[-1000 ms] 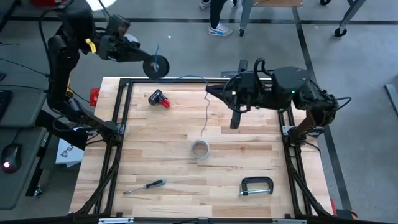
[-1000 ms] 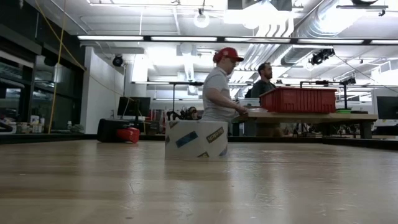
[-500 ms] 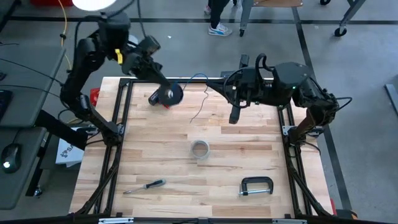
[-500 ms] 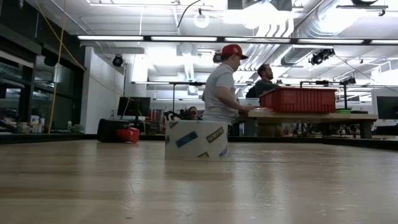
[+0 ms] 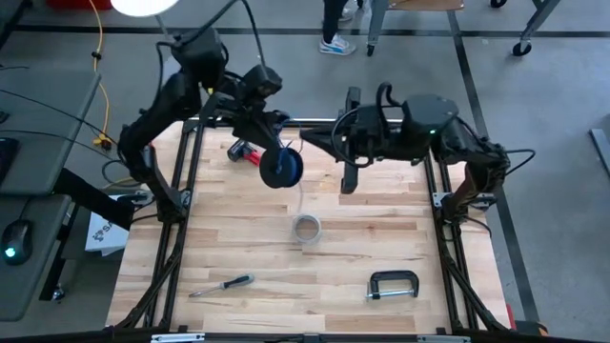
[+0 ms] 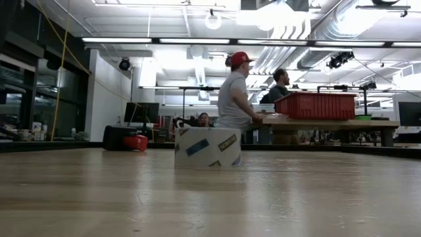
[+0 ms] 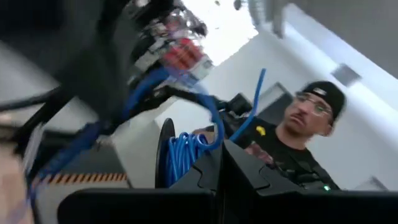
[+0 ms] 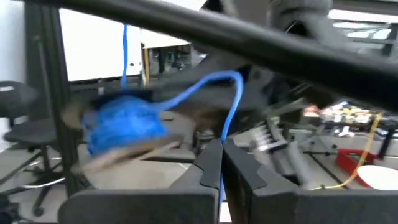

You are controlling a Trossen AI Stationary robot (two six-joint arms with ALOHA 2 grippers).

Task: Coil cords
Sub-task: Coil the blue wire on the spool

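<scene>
From above, working left to right, I note my left arm reaching in over the far left part of the desk [image 5: 248, 238], its left claw [image 5: 270, 143] pressed together on a dark spool [image 5: 282, 169] wound with the blue cord [image 5: 287, 168]; the spool hangs above the desk, just beside a red-and-black tool [image 5: 244, 151] lying near the far edge. In the left wrist view the blue cord [image 7: 186, 149] sits wound on the spool directly ahead of the closed fingers, with a loose end standing upward. A thin pale cord [image 5: 301, 195] trails down from the spool toward a roll of tape [image 5: 306, 229] at mid-desk. My right claw [image 5: 345, 181] hovers to the right of the spool, fingers pressed together; the right wrist view shows a strand of blue cord [image 8: 231, 106] running down between them. Near the front edge lie a screwdriver [image 5: 221, 284] and a clamp [image 5: 393, 284].
</scene>
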